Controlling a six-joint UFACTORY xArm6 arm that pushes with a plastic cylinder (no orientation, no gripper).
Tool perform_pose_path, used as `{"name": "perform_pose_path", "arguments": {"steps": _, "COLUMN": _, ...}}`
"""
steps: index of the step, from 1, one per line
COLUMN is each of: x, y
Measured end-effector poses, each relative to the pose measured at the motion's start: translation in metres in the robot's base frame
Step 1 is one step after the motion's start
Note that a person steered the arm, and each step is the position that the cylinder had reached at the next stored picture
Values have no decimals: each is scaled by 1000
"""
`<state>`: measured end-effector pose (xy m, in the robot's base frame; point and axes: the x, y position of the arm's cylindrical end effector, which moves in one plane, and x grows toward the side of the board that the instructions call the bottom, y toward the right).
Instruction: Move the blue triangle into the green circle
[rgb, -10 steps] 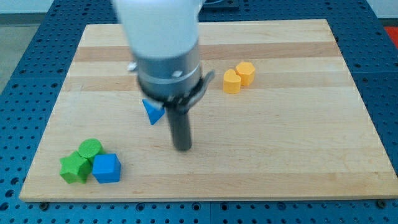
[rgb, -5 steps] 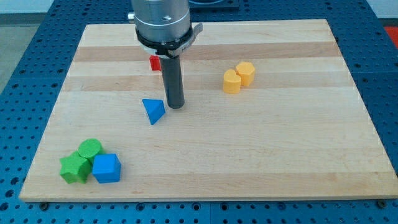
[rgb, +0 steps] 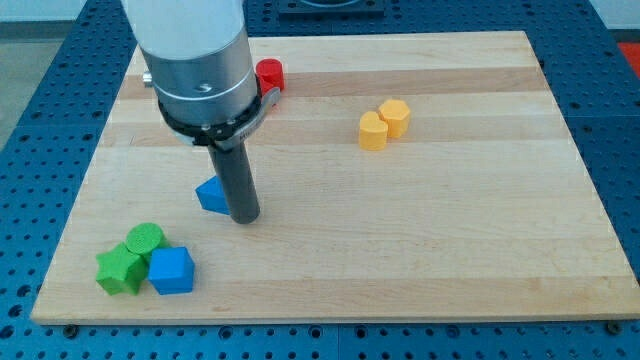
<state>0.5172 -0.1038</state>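
The blue triangle lies left of the board's middle, partly hidden behind my rod. My tip rests on the board against the triangle's right side. The green circle sits at the lower left, down and to the left of the triangle, with a gap of bare wood between them. It touches a green block and a blue block.
A red block sits near the view's top, just right of the arm body. Two yellow blocks stand together at the upper right. The wooden board lies on a blue perforated table.
My tip has moved down and left, from the triangle's upper right to its right side. The blue triangle has slid down and left, closer to the green circle.
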Motion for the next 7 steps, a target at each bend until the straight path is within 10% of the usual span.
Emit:
{"name": "perform_pose_path", "arguments": {"steps": 4, "x": 41, "y": -18}}
{"name": "perform_pose_path", "arguments": {"steps": 7, "x": -49, "y": -19}}
